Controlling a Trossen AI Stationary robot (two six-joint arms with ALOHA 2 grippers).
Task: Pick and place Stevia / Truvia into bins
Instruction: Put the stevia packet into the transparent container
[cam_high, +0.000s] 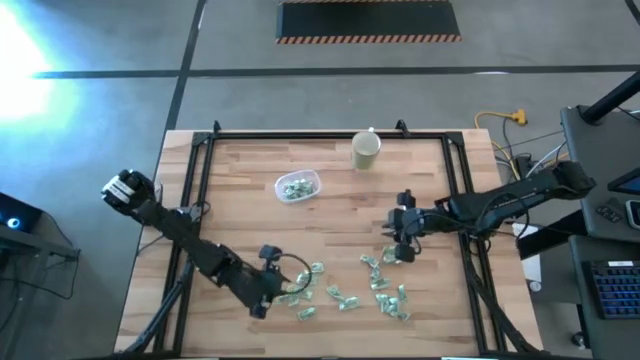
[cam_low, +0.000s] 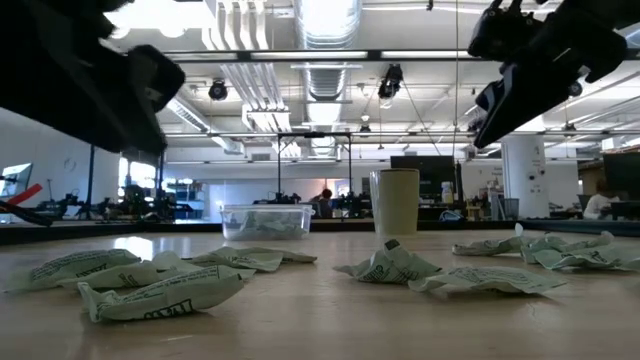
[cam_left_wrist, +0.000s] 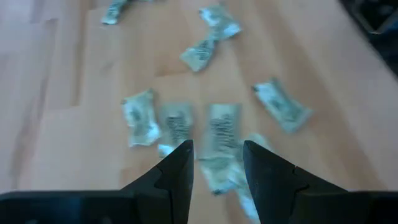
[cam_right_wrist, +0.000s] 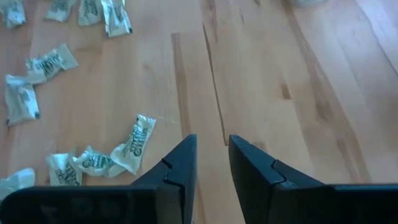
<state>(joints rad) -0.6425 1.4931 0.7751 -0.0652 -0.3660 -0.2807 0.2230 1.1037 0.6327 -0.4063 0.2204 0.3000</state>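
Pale green and white Stevia sachets (cam_high: 350, 290) lie scattered flat on the near part of the wooden table, and a few more sit inside the clear tub (cam_high: 297, 186) at the table's middle. My left gripper (cam_high: 283, 290) hovers open over the left end of the scatter. In its wrist view (cam_left_wrist: 216, 158) the fingers stand to either side of a sachet (cam_left_wrist: 219, 134) below them, without touching it. My right gripper (cam_high: 402, 250) hangs open above the table, just beyond the right-hand sachets (cam_right_wrist: 134, 146). Nothing is between its fingers (cam_right_wrist: 212, 152). In the low view both grippers are raised clear of the table.
A beige cup (cam_high: 365, 150) stands upright near the far edge, to the right of the tub. A black frame (cam_high: 300, 135) runs around the tabletop. Bare wood lies between the tub and the sachets. In the low view the tub (cam_low: 265, 221) and cup (cam_low: 396, 201) stand behind the sachets.
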